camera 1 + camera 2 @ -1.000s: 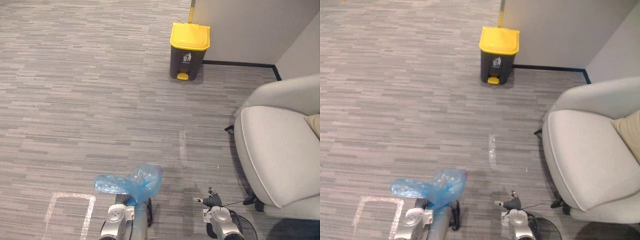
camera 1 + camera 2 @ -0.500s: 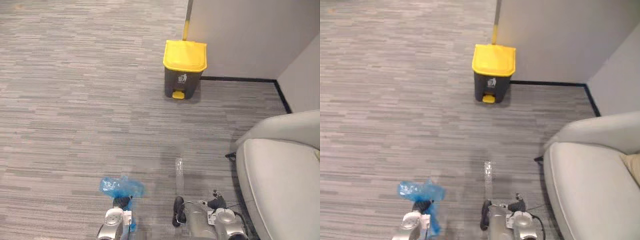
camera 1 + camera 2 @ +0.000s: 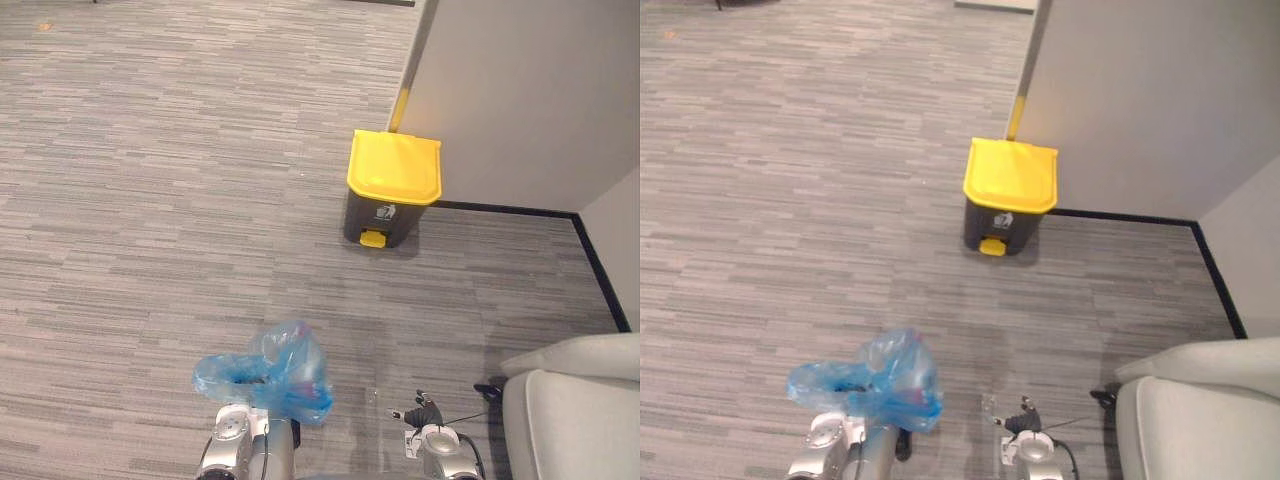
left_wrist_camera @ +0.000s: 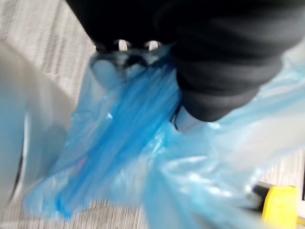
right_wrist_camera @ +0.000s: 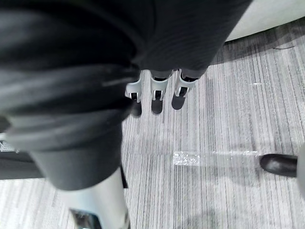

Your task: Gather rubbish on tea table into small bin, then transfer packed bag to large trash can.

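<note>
A blue plastic bag (image 3: 268, 372) with rubbish inside hangs bunched over my left arm at the lower middle. In the left wrist view my left hand (image 4: 125, 46) is curled round the bag's (image 4: 124, 138) gathered neck. The large trash can (image 3: 391, 190), dark grey with a shut yellow lid and a yellow pedal, stands on the floor ahead and to the right, against a wall corner. It also shows past the bag (image 4: 281, 205) in the left wrist view. My right hand (image 5: 157, 90) hangs over the carpet with relaxed fingers and holds nothing.
A grey wall (image 3: 520, 90) with a yellow corner strip rises behind the can. A light grey sofa (image 3: 575, 405) sits at the lower right. Grey striped carpet (image 3: 150, 180) spreads to the left and ahead. A pale tape mark (image 5: 187, 158) lies on the carpet under my right hand.
The whole picture has shifted, so the camera moved: the can looks a little nearer and the sofa has slid to the lower right. The bag shows fuller than half a second ago.
</note>
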